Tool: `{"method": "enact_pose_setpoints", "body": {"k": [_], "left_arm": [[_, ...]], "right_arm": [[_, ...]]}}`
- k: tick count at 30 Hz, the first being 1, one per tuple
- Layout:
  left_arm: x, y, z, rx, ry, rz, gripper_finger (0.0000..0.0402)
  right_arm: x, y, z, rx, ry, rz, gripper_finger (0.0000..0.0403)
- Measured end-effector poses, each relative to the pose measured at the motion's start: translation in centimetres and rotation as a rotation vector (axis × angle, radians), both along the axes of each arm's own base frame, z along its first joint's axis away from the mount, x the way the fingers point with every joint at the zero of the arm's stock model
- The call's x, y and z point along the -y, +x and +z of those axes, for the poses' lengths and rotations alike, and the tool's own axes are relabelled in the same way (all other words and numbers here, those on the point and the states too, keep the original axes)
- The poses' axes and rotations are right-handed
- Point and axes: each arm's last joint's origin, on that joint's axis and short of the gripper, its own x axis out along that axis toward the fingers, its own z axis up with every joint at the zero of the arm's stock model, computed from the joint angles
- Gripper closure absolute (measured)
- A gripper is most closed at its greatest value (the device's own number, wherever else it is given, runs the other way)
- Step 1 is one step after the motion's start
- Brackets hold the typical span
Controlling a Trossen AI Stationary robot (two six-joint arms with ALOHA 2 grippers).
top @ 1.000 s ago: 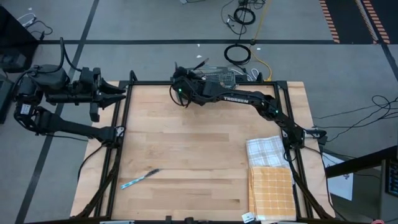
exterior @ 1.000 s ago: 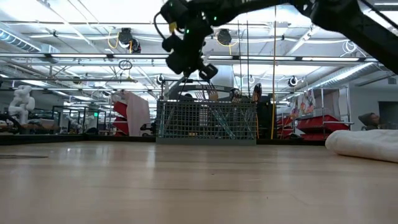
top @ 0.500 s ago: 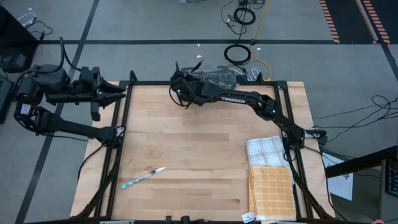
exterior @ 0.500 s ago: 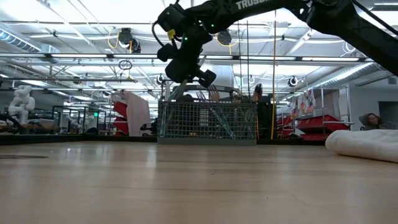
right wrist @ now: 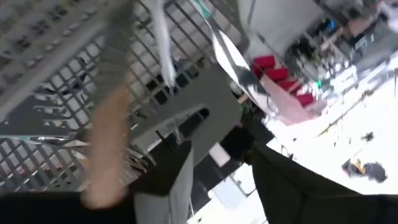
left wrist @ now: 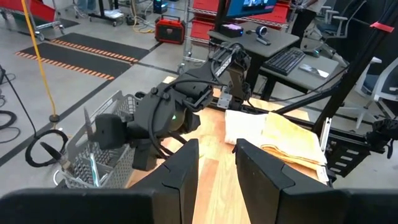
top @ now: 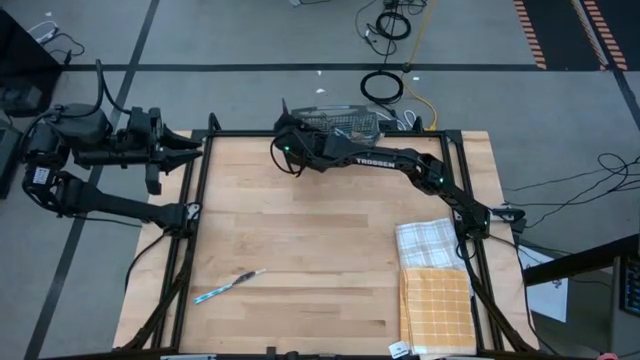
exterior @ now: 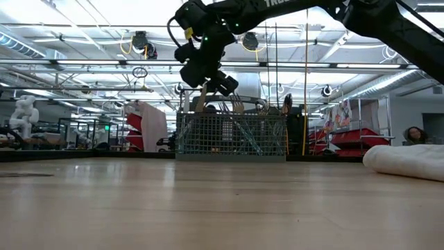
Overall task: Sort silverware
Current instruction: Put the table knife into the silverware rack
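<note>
One piece of the silverware, a small utensil with a light teal handle and shiny metal head (top: 225, 288), lies on the pale wooden table (top: 330, 240), well apart from the right gripper (exterior: 222, 82) and on the near side of the board from it. That pincer hangs directly above the grey wire-mesh caddy basket (exterior: 229, 135) with its jaws spread and nothing between them. Other silverware handles (exterior: 238, 104) stand in the basket just below it.

The step looks like a drop into the caddy. To do it well, I would lift straight up, jaws kept apart, so the fingers clear the upright handles and the mesh rim before swinging toward the lone piece.

The left gripper (top: 192, 150) waits off the table's left edge, jaws narrowly parted and empty.

Hard to make out:
- a blurred tan shape (exterior: 201, 102) just beneath the right pincer
- which compartment lies under it
- how many pieces the basket holds
</note>
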Motion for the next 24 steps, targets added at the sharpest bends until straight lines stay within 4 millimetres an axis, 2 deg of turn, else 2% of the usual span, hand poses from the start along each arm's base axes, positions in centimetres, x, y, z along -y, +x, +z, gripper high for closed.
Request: {"method": "enact_pose_setpoints", "body": {"k": [4,10,13,18,22,24], "left_arm": [[0.0,0.1,-0.1,-0.008,-0.003,0.004,0.029],[-0.4,1.1,-1.5,-0.159,-0.075,0.143,0.029],[-0.5,2.4,-2.3,-0.248,-0.154,0.195,0.029],[0.2,7.0,-5.2,-0.454,-0.292,0.11,0.029],[1.8,10.3,-9.3,-0.732,-0.34,0.058,0.029],[3.0,11.2,-11.5,-0.858,-0.363,0.046,0.029]], "right_arm": [[-0.3,0.1,1.3,0.093,-0.028,-0.036,0.0238],[-2.7,-0.7,7.3,0.317,-0.07,-0.064,0.0237],[-4.4,-1.7,10.2,0.476,-0.086,-0.131,0.0237],[-7.7,-5.7,15.7,0.678,-0.118,-0.244,0.0236],[-10.6,-9.8,19.2,0.78,-0.107,-0.275,0.0236],[-11.9,-12.0,20.8,0.829,-0.101,-0.283,0.0236]]}}
